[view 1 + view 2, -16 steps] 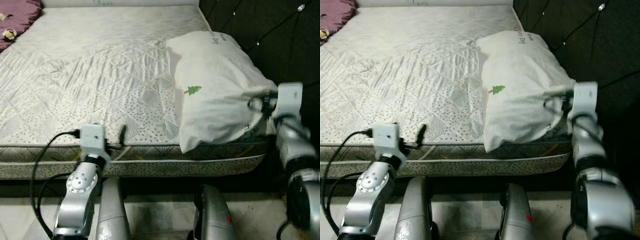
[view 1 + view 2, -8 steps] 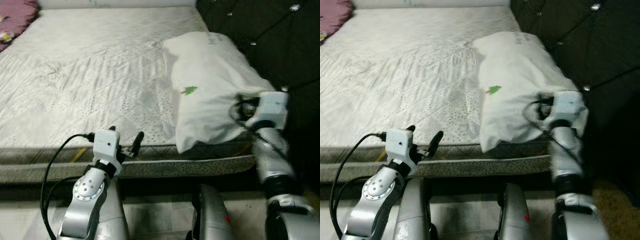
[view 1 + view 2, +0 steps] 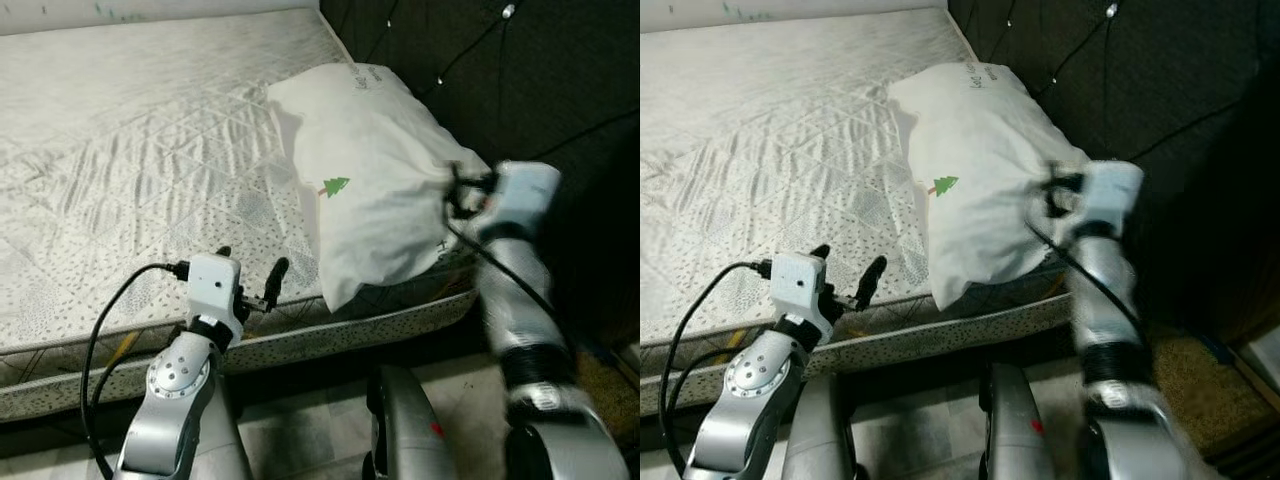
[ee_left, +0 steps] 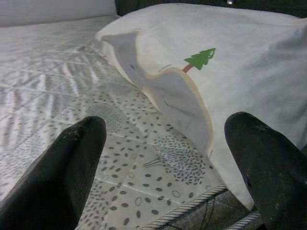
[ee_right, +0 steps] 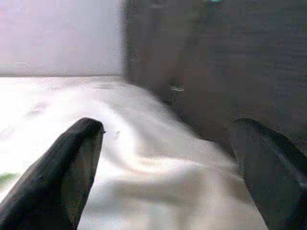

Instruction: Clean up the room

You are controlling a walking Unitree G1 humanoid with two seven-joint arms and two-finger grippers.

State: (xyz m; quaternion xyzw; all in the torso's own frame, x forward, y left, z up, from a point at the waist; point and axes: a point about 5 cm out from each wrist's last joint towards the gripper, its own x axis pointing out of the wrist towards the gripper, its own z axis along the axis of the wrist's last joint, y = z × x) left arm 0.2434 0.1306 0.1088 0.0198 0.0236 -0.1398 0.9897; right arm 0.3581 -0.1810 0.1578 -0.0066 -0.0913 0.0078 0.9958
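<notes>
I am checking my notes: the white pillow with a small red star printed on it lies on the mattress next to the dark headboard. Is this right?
Not quite. The print on the white pillow is a small green tree, not a red star; the left wrist view shows it clearly. The rest holds: it lies on the mattress next to the dark headboard.

Left arm (image 3: 165, 400): silver, bent upward from below, black cable looped off the wrist block. Left gripper (image 3: 250, 285) points forward; its two black fingers (image 4: 62, 177) stand wide apart with nothing between them

Right arm (image 3: 520, 310): raised and extended forward on the robot's right, motion-blurred in the head views. Right gripper (image 5: 163, 177) points forward; its fingers (image 5: 62, 177) are spread wide, one at each side of the wrist view, nothing clamped
</notes>
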